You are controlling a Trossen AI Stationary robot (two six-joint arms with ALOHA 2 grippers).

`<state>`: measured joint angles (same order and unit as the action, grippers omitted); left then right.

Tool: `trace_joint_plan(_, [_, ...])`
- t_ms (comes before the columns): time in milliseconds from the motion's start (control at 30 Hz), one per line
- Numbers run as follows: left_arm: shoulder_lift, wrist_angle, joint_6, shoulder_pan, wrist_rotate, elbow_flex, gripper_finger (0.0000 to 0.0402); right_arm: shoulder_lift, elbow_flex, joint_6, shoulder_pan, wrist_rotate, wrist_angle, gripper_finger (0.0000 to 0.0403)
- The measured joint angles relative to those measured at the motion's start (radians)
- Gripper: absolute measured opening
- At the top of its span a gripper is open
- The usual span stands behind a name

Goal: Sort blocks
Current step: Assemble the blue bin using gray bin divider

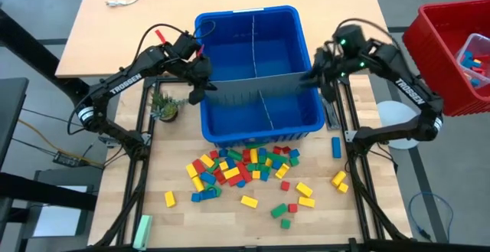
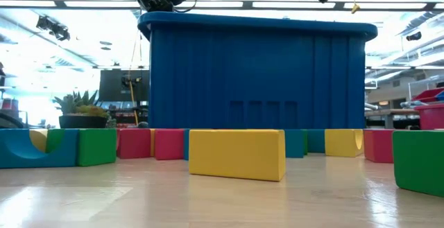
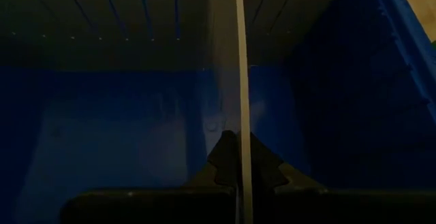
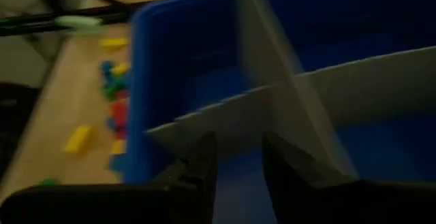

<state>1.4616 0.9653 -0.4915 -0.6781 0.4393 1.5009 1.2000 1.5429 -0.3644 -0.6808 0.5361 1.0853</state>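
The blue bin point(image 1: 260, 72) is seen at the middle of the table point(image 1: 99, 30), split into compartments by grey divider panels point(image 1: 260, 89); no blocks can be made out inside it. The left gripper point(image 1: 200, 91) is held at the bin's left wall, its fingers clamped on the end of the long crosswise panel, which the left wrist view shows edge-on between them. The right gripper point(image 1: 320, 80) is placed at the opposite wall by the panel's other end; its fingers point(image 4: 204, 166) stand somewhat apart, and whether the panel is pinched cannot be told.

The blocks point(image 1: 241, 168) are heaped on the table just in front of the bin, with strays scattered farther out: a blue one point(image 1: 335, 147) to the right and a yellow one point(image 1: 169, 198) to the left. They are judged light, rigid and smooth-sided, so slipping is likely under a shallow pinch but crushing is not. Each is best taken across its two long flat faces, near the middle. Strays lying apart are expected to be easier to grasp than those packed in the heap.
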Motion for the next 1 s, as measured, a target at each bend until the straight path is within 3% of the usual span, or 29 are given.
trace_joint_plan(67, [0.000,-0.002,0.000,0.000,0.000,0.000,0.0012,0.005,-0.027,0.014,0.069,-0.020,-0.003,0.0096])
trace_joint_plan(200, [0.000,-0.003,0.002,0.000,0.000,0.000,0.0012,0.025,-0.095,0.009,0.180,-0.187,-0.068,0.0084])
trace_joint_plan(533, [0.000,-0.029,0.003,0.000,0.009,-0.001,0.0012,0.087,-0.291,-0.073,0.331,-0.491,-0.386,0.0050])
trace_joint_plan(733, [0.001,-0.034,0.004,0.000,0.019,-0.001,0.0012,0.159,-0.385,-0.055,0.353,-0.512,-0.503,0.0031])
trace_joint_plan(1000, [-0.001,-0.039,0.001,-0.003,0.017,0.000,0.0012,0.221,-0.403,-0.051,0.369,-0.489,-0.677,0.0023])
